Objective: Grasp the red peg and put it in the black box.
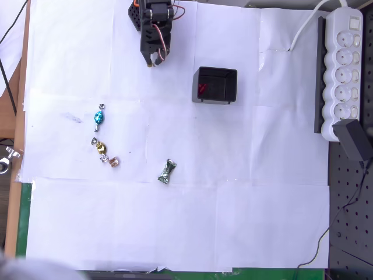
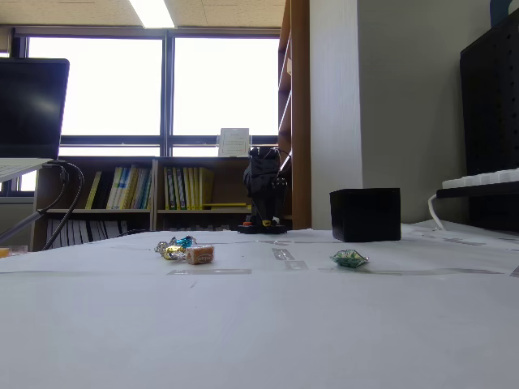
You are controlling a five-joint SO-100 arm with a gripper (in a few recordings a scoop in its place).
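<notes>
Red peg [image 1: 202, 89], a tiny dark-red bead-sized piece, is already lying inside the small square black plastic box [image 1: 215, 100], against its left wall in the overhead view, so the placing appears done. Going left to right across the white paper-covered worktop [image 1: 175, 221]: a blue-wrapped candy [image 1: 98, 118], a gold-wrapped candy [image 1: 100, 146] and a pinkish-wrapped candy [image 1: 115, 162] are sitting near the left edge; a green-wrapped candy [image 1: 167, 172] is lying toward the middle. The black two-finger gripper [image 1: 154, 58] is hanging by the far edge, left of the box, its fingers looking nearly together and carrying nothing. Judged by size, the peg is light, stiff and easily dropped, best pinched across its middle.
</notes>
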